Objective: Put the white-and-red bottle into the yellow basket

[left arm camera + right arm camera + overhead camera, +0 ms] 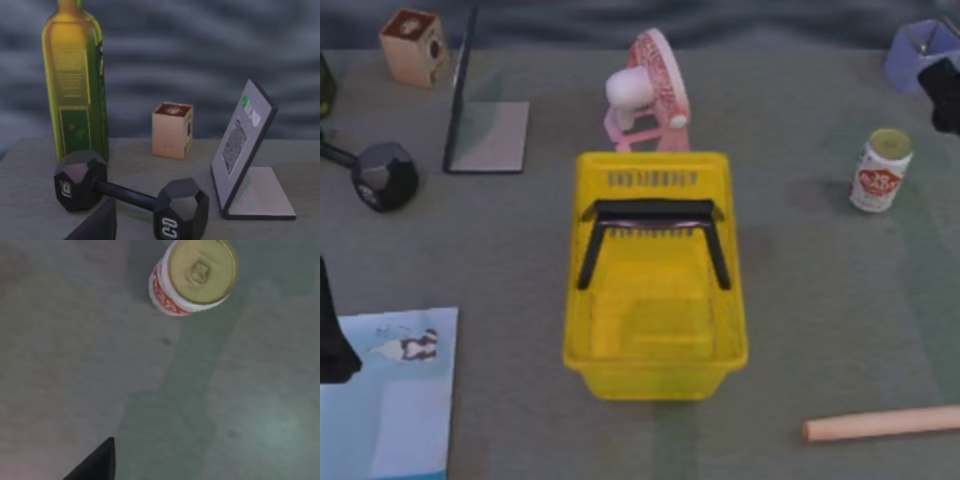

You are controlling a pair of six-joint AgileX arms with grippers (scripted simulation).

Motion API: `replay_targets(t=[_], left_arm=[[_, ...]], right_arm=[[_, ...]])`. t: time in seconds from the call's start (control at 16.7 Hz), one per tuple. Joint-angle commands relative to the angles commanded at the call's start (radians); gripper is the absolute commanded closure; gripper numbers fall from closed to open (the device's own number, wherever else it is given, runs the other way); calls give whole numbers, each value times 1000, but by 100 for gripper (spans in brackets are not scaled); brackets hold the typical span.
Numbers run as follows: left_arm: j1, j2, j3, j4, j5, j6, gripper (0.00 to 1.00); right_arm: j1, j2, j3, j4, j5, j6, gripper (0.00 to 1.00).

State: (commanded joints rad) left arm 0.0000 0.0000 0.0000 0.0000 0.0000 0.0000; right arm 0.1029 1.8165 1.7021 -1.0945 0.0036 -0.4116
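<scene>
The white-and-red bottle (879,171) stands upright on the right side of the table; from above in the right wrist view, the bottle (194,276) shows its yellowish cap. The yellow basket (584,262) sits in the middle with its black handle raised and nothing inside. My right gripper (944,93) hovers at the far right edge, behind the bottle and apart from it. One dark fingertip (99,464) shows off to the side, with nothing held. My left gripper (334,345) is parked at the left edge, and one of its fingertips (98,226) is in view.
A pink-and-white fan (648,92) stands just behind the basket. A dumbbell (382,175), a stand-up sign (485,130), a small brown box (413,46) and a green bottle (76,80) crowd the back left. A blue-purple box (918,50) is back right, a wooden rod (882,424) front right, and a blue sheet (390,400) front left.
</scene>
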Motion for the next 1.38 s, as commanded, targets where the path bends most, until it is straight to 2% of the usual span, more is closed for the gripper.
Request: replay_targets(t=[0.36,0.66,1.08,1.38], left_arm=[[0,0,0,0,0,0,0],[0,0,0,0,0,0,0],[0,0,0,0,0,0,0],[0,0,0,0,0,0,0]], right_arm=[[20,513,537,-279,5,-121,0],[31,765,819,-401,5,-182,0],[34,814,876,-422,5,-195,0],[33,802,797,-351,5,-196,0]])
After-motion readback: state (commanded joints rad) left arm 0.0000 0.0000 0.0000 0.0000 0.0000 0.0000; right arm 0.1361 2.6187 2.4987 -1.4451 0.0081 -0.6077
